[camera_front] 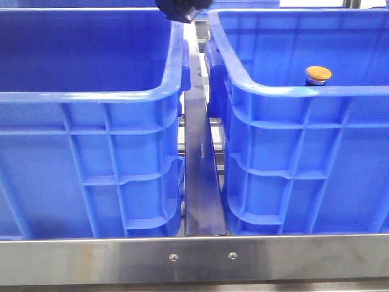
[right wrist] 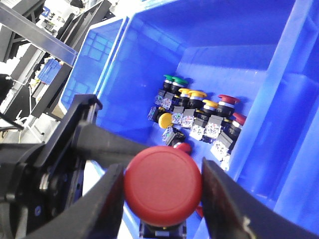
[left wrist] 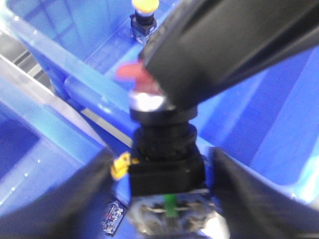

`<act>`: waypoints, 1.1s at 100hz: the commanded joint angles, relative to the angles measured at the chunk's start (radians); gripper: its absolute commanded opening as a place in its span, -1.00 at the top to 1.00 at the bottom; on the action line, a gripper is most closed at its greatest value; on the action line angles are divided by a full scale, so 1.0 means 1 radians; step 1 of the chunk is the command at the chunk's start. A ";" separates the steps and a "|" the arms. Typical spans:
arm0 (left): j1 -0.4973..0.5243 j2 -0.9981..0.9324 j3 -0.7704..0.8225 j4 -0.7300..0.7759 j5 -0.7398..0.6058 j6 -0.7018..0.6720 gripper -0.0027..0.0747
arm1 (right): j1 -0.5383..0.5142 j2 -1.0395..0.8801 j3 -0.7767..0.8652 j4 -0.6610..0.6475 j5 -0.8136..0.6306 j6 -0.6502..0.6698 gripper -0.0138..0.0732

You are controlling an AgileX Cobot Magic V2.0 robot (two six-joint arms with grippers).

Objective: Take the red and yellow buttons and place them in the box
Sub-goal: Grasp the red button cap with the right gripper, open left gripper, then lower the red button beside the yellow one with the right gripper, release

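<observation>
The red button (right wrist: 163, 182) hangs between both grippers above the gap between two alike blue boxes (camera_front: 91, 94) (camera_front: 304, 91). My right gripper (right wrist: 162, 191) is shut on its domed red cap, both fingers touching it. In the blurred left wrist view my left gripper (left wrist: 162, 199) stands on either side of the button's black body (left wrist: 167, 172), with thin gaps showing. A yellow button (camera_front: 318, 74) stands inside the right box and shows again as the yellow button (left wrist: 145, 5). Only a dark gripper part (camera_front: 182, 9) shows in the front view.
Several more buttons (right wrist: 199, 117) with green, yellow and red caps lie on the floor of the box below the right gripper. A steel bar (camera_front: 200, 176) runs between the two boxes, and a metal rail (camera_front: 194, 258) crosses the front.
</observation>
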 commanded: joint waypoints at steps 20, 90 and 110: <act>-0.008 -0.044 -0.035 -0.011 -0.067 0.002 -0.75 | -0.142 -0.030 -0.126 -0.027 0.004 -0.033 0.34; -0.008 -0.044 -0.035 -0.005 -0.067 0.002 -0.67 | -0.455 0.092 -0.128 -0.494 -0.510 -0.070 0.34; -0.008 -0.044 -0.035 -0.005 -0.067 0.002 -0.67 | -0.432 0.185 -0.131 -0.492 -0.597 -0.071 0.34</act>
